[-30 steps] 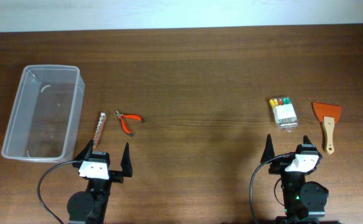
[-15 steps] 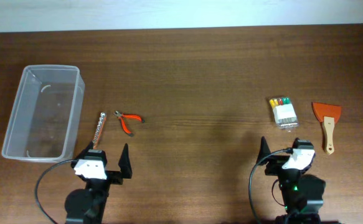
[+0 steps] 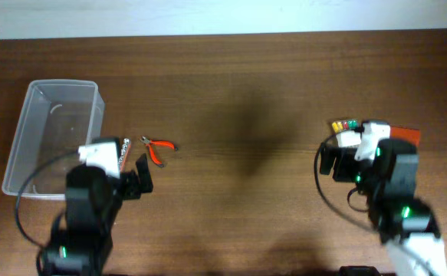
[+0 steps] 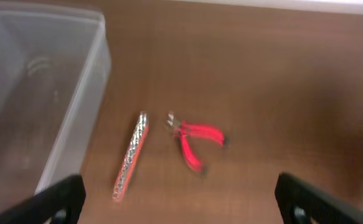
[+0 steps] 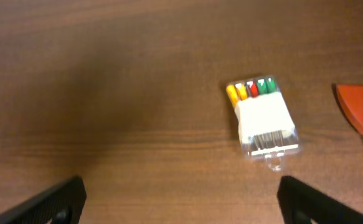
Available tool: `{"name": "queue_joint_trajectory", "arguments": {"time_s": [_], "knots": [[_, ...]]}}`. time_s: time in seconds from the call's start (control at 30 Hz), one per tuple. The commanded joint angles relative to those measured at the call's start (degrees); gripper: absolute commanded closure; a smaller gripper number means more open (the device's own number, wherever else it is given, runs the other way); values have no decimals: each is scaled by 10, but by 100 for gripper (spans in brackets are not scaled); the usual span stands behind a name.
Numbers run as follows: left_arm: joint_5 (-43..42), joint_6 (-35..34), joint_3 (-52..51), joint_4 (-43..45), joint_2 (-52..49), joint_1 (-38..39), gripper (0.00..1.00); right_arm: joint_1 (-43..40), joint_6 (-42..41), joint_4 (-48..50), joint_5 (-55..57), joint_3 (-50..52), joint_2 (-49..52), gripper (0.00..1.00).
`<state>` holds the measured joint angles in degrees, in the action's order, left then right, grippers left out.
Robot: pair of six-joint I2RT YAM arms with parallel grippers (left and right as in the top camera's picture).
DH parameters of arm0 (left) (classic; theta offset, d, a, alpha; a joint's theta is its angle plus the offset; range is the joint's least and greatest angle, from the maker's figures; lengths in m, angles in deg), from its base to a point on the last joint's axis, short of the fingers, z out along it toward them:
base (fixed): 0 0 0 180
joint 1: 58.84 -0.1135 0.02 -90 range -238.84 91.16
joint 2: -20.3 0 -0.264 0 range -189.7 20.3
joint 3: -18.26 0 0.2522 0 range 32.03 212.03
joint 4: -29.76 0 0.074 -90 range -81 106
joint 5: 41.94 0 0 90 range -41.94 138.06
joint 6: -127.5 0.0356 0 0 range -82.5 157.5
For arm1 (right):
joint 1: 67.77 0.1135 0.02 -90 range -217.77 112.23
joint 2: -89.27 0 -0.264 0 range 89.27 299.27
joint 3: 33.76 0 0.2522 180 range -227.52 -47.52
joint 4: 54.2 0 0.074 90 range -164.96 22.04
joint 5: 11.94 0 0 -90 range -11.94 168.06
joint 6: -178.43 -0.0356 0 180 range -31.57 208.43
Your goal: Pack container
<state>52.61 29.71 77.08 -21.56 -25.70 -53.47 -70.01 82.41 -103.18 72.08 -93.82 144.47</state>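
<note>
The container [image 3: 47,142] sits at the far left of the table [image 3: 246,92]. Through its clear floor I see only the wood beneath. Just right of it lies a silver bar [image 4: 131,155], not touching its wall, with red pliers [image 4: 193,140] close beside the bar. My left gripper [image 4: 180,202] hangs over these two, fingers spread wide with nothing between them. My right gripper [image 5: 181,196] is opened just as far and is also empty. Ahead of it lies a small clear pack [image 5: 263,121] holding five markers in a row: two yellow, one red, two green. An orange scraper [image 5: 358,106] lies just right of the pack.
</note>
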Motion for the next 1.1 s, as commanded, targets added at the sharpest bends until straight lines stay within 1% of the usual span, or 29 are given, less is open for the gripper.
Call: {"name": "queue_joint_trajectory", "arguments": {"time_s": [0.0, 0.1, 0.2, 0.27, 0.33, 0.37, 0.4, 0.47, 0.5, 0.53, 0.57, 0.63, 0.7, 0.77, 0.9, 0.93, 1.07], "knots": [[-6, -9, 139, -108, -118, -19, 1, 3, -4, -97, -13, -132, 79, 1], [-42, -10, 235, -213, -195, -34, 1, 3, 1, -187, -13, -217, 131, 1], [-66, -10, 301, -285, -248, -43, 1, 3, 49, -247, -14, -281, 166, 1], [-74, -10, 320, -299, -266, -47, 1, 4, 88, -271, -14, -309, 177, 1], [-74, -11, 331, -299, -273, -52, 1, 4, 90, -278, -27, -324, 179, 1], [-68, -22, 332, -295, -273, -58, 1, 4, 91, -277, -32, -327, 179, 1], [-56, -59, 333, -291, -273, -67, 1, 7, 100, -278, -36, -328, 179, 1], [-13, -175, 333, -302, -273, -98, 1, 16, 127, -283, -41, -328, 181, 1], [13, -241, 333, -315, -275, -119, 1, 20, 131, -286, -41, -328, 183, 1], [38, -326, 333, -334, -276, -154, 1, 28, 131, -292, -41, -327, 186, 1], [41, -372, 333, -342, -279, -183, 1, 35, 131, -296, -41, -327, 190, 1], [22, -422, 333, -340, -284, -239, 1, 47, 131, -302, -39, -327, 201, 2], [-24, -450, 333, -320, -291, -295, 1, 54, 131, -306, -39, -327, 212, 1], [-59, -455, 333, -314, -294, -336, 1, 57, 131, -310, -39, -328, 223, 1], [-19, -454, 329, -315, -297, -390, 1, 57, 131, -314, -39, -327, 238, 1], [-15, -454, 329, -315, -301, -401, 4, 57, 131, -314, -39, -327, 240, 1], [-24, -468, 329, -333, -327, -426, 4, 57, 131, -312, -39, -327, 244, 1]]}}
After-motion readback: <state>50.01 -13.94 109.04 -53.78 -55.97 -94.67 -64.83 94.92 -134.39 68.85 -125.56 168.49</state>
